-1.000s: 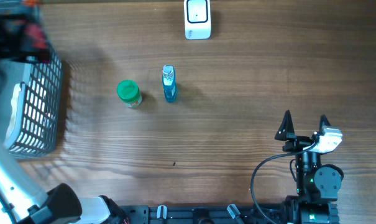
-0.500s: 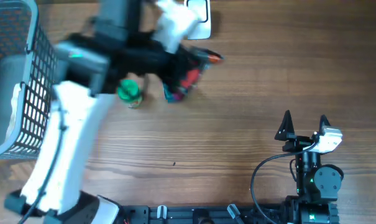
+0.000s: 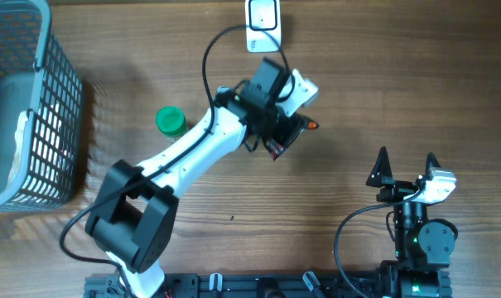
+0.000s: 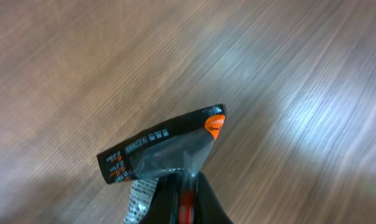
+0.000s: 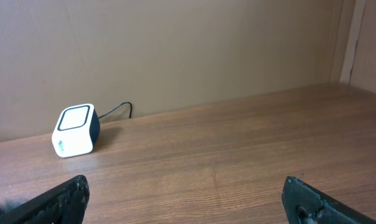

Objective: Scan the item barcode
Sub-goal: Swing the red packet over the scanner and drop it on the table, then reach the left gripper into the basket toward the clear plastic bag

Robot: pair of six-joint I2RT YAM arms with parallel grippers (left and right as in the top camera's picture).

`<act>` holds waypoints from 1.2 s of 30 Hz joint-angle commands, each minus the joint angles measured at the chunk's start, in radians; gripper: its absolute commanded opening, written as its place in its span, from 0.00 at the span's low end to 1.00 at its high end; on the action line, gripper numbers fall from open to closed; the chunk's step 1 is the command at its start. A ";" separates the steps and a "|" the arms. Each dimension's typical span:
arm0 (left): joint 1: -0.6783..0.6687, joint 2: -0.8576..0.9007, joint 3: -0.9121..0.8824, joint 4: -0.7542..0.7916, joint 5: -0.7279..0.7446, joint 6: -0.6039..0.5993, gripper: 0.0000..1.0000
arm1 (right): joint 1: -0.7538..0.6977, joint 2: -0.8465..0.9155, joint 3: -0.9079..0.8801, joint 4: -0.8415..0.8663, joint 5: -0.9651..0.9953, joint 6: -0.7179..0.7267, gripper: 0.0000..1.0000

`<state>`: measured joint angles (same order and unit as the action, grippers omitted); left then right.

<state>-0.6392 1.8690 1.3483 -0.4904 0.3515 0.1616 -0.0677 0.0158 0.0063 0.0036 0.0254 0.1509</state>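
The item is a dark foil packet (image 4: pixel 160 146) with an orange corner and white print, hanging above the wooden table. My left gripper (image 4: pixel 184 190) is shut on its lower edge. From overhead the packet (image 3: pixel 293 136) juts right of the left gripper (image 3: pixel 275 132), below the white barcode scanner (image 3: pixel 263 25) at the far edge. That scanner (image 5: pixel 76 130) also stands far left in the right wrist view. No barcode is readable. My right gripper (image 3: pixel 406 170) rests open near the front right, its fingers (image 5: pixel 57 202) wide apart over bare wood.
A grey wire basket (image 3: pixel 26 108) holding something white stands at the left edge. A green-lidded jar (image 3: pixel 171 122) sits left of my left arm. A black cable runs along that arm. A brown wall rises behind the table.
My left arm has swung from the basket at the left to the middle of the table, carrying the packet. The basket has stayed about where it was. The right arm has not moved.
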 commanded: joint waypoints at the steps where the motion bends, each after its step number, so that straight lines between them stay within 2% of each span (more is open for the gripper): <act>1: -0.014 0.016 -0.140 0.093 -0.042 -0.048 0.04 | 0.003 -0.002 -0.001 0.003 -0.016 -0.019 1.00; 6: -0.016 0.017 -0.223 0.113 -0.092 -0.066 0.04 | 0.003 -0.002 -0.001 0.003 -0.016 -0.019 1.00; 7: -0.016 0.017 -0.225 0.109 -0.100 -0.066 0.09 | 0.003 -0.002 -0.001 0.003 -0.016 -0.019 1.00; 8: -0.016 0.016 -0.224 0.106 -0.099 -0.066 0.26 | 0.003 -0.002 -0.001 0.003 -0.017 -0.019 1.00; 9: -0.016 0.002 -0.224 0.106 -0.099 -0.066 1.00 | 0.003 -0.002 -0.001 0.003 -0.016 -0.019 1.00; 12: -0.016 -0.049 -0.220 0.091 -0.099 -0.074 1.00 | 0.003 -0.002 -0.001 0.003 -0.016 -0.019 1.00; 16: -0.026 -0.227 -0.119 -0.060 -0.100 -0.074 1.00 | 0.003 -0.002 -0.001 0.003 -0.016 -0.019 1.00; 19: -0.021 -0.392 0.045 -0.219 -0.140 -0.169 1.00 | 0.003 -0.002 -0.001 0.003 -0.016 -0.020 1.00; 22: 0.009 -0.489 0.246 -0.401 -0.175 -0.166 1.00 | 0.003 -0.002 -0.001 0.003 -0.017 -0.020 1.00; 25: 0.114 -0.540 0.486 -0.521 -0.206 -0.170 1.00 | 0.003 -0.002 -0.001 0.003 -0.016 -0.019 1.00; 28: 0.339 -0.548 0.754 -0.609 -0.293 -0.179 1.00 | 0.003 -0.002 -0.001 0.003 -0.016 -0.019 1.00; 30: 0.566 -0.541 0.864 -0.635 -0.310 -0.178 1.00 | 0.003 -0.002 -0.001 0.003 -0.016 -0.019 1.00; 34: 1.027 -0.492 0.882 -0.660 -0.143 -0.160 1.00 | 0.003 -0.002 -0.001 0.003 -0.016 -0.019 1.00; 36: 1.178 -0.430 0.882 -0.662 -0.061 -0.225 1.00 | 0.003 -0.002 -0.001 0.003 -0.016 -0.019 1.00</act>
<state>0.3038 1.3289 2.2307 -1.1412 0.1246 -0.0032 -0.0677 0.0158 0.0063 0.0036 0.0238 0.1509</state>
